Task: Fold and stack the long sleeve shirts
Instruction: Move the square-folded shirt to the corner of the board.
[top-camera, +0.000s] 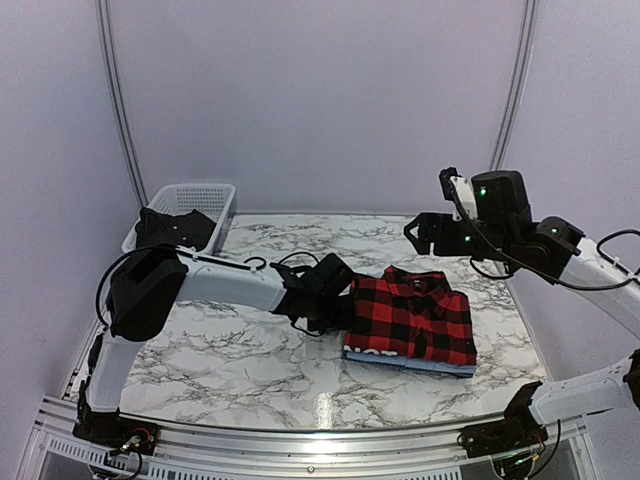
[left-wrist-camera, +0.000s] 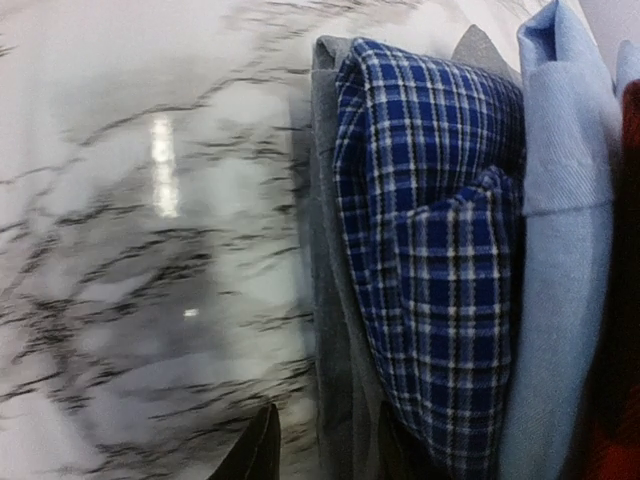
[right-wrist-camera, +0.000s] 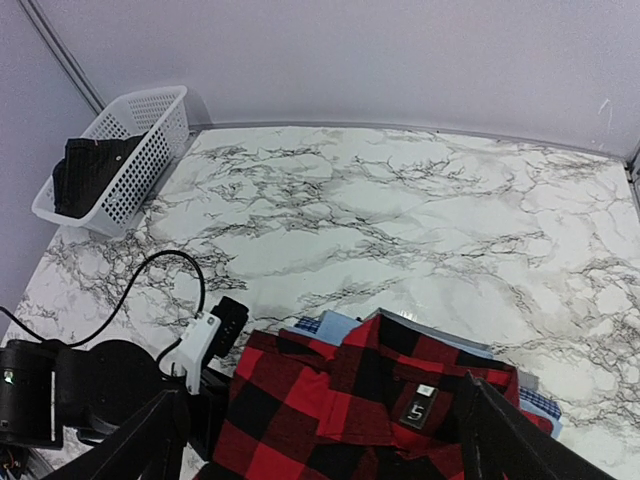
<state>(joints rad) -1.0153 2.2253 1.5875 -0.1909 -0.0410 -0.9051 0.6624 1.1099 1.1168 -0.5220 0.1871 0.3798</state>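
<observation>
Lying folded on top of the pile, the red-and-black flannel shirt (top-camera: 412, 315) sits on the marble table (top-camera: 230, 350), well apart from the white mesh basket (top-camera: 190, 188), to its right and nearer the arms' bases. The light blue shirt (left-wrist-camera: 560, 300) lies directly beneath it, over a blue plaid shirt (left-wrist-camera: 440, 250) and a grey layer (left-wrist-camera: 330, 300). The left gripper (top-camera: 335, 298) is at the pile's basket-facing edge. Only one fingertip shows clearly in its wrist view, but its claw is partly closed. The right gripper (right-wrist-camera: 322, 390) hangs raised over the side of the pile away from the basket, fingers spread wide and holding nothing. These garments look light, soft and limp, and the layers will likely slide over each other. A pinch on a folded edge, taking all plies of one shirt, seems the safest hold.
</observation>
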